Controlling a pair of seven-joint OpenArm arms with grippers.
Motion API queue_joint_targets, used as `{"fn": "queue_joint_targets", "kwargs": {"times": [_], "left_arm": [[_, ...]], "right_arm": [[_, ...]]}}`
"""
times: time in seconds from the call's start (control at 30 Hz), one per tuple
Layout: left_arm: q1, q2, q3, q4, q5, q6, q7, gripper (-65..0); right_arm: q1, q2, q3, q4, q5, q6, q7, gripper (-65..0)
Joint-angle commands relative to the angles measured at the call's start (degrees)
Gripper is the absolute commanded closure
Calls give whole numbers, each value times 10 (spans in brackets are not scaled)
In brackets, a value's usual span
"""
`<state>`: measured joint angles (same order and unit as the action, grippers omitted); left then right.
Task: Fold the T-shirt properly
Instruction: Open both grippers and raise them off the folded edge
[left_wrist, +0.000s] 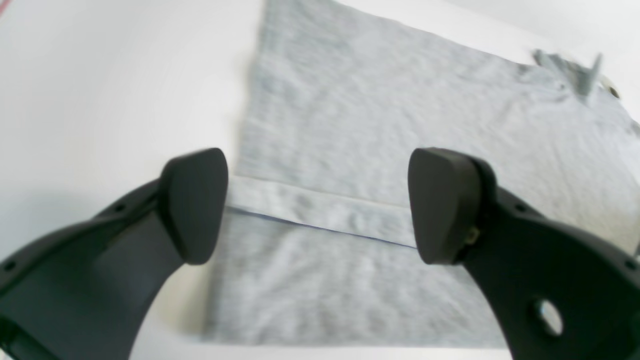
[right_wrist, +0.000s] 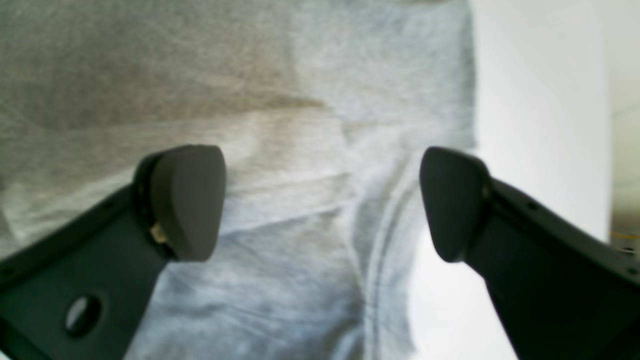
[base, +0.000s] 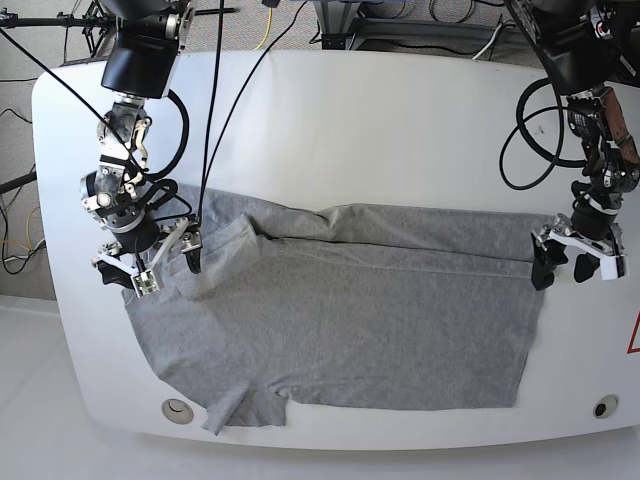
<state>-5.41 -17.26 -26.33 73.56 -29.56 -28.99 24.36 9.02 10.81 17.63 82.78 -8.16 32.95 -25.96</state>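
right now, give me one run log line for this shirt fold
stage: far long edge folded over | heather-grey cotton T-shirt: flat on white table | left gripper: open, over hem end | right gripper: open, over sleeve end

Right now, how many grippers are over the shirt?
2, both open: the right gripper over the shirt's sleeve end, the left gripper over its hem end. Neither holds cloth.

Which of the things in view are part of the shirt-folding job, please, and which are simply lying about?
Part of the job:
- T-shirt, grey, far edge folded over
- left claw, open above the shirt's hem end
- right claw, open above the sleeve end
- white table it lies on

Lying about:
- cables behind the table
- round fittings in the table's near corners
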Motion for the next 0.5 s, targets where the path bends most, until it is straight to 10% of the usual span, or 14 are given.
{"fn": "queue_joint_targets", "kwargs": {"times": [0.0,0.47], "left_arm": [[-7,-15,-16,12,-9,-2,-13,-537],[65,-11,-66,45,59,-1,-13,-537]], "right_arm": [[-4,12,11,24,5,-9,11,-572],[-87,10,109,35,7,-9,11,-572]]}}
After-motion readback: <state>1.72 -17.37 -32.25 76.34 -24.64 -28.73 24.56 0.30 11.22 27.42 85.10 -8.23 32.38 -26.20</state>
